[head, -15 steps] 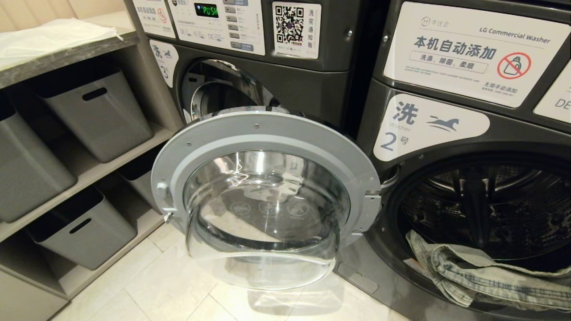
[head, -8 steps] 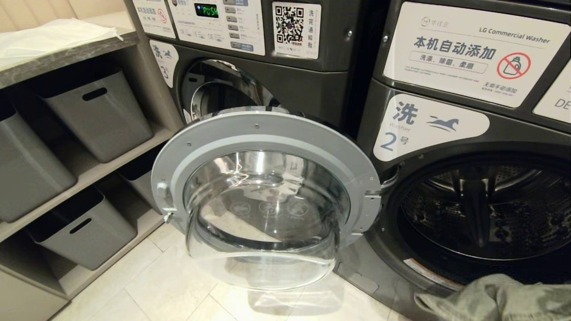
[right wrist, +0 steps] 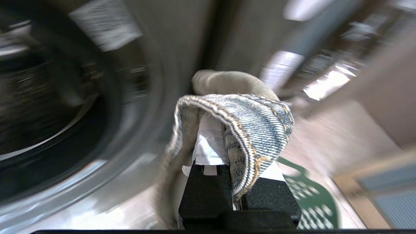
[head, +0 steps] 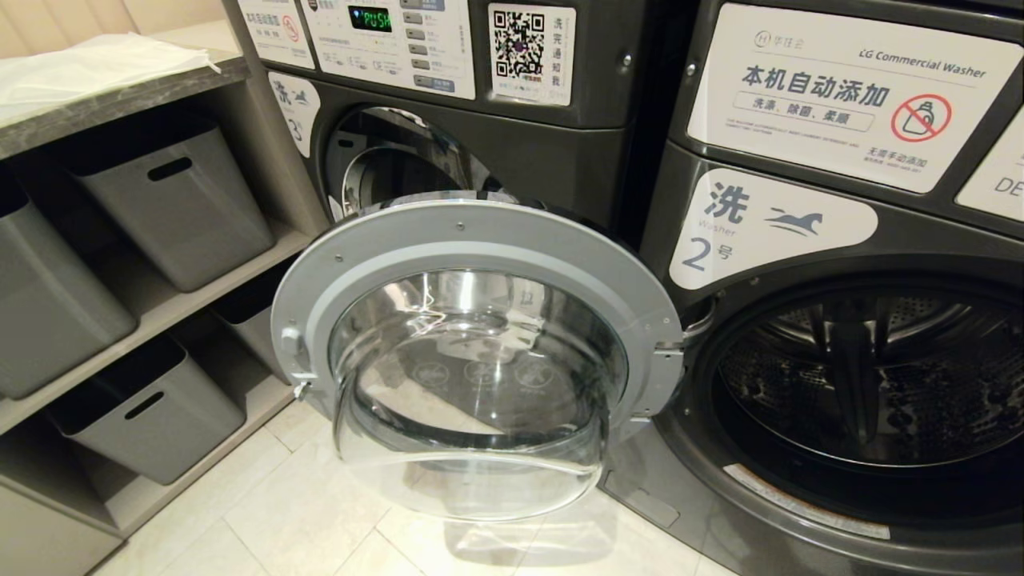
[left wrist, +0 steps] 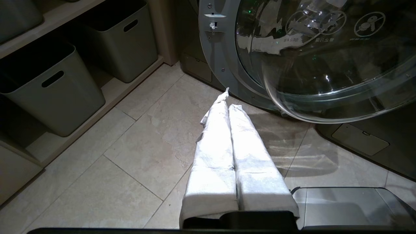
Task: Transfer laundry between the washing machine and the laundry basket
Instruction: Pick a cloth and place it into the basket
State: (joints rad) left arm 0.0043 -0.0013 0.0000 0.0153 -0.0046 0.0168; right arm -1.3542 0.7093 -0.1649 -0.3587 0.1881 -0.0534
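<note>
The washing machine (head: 800, 224) marked 2 stands at the right of the head view. Its round glass door (head: 480, 352) is swung wide open to the left, and no cloth shows in the dark drum (head: 872, 376). The laundry (right wrist: 260, 120), a faded light-blue denim garment with a stitched hem, shows only in the right wrist view. It is folded over my right gripper (right wrist: 226, 136), which is shut on it outside the drum's rim. Part of the green laundry basket (right wrist: 312, 198) lies below and beyond that gripper. My left gripper (left wrist: 229, 100) is parked low over the floor, its white-wrapped fingers pressed together and holding nothing.
Solid grey bins (head: 172, 200) fill shelves at the left, with another bin (head: 148, 408) near the floor. The washer marked 3 (head: 480, 120) stands behind the open door. A white cloth (head: 88, 68) lies on the countertop. Pale tiles (head: 304, 512) cover the floor.
The garment lay over the drum's lower rim a second ago. It then slid to the lower right corner and has left the head view. The left arm has not moved.
</note>
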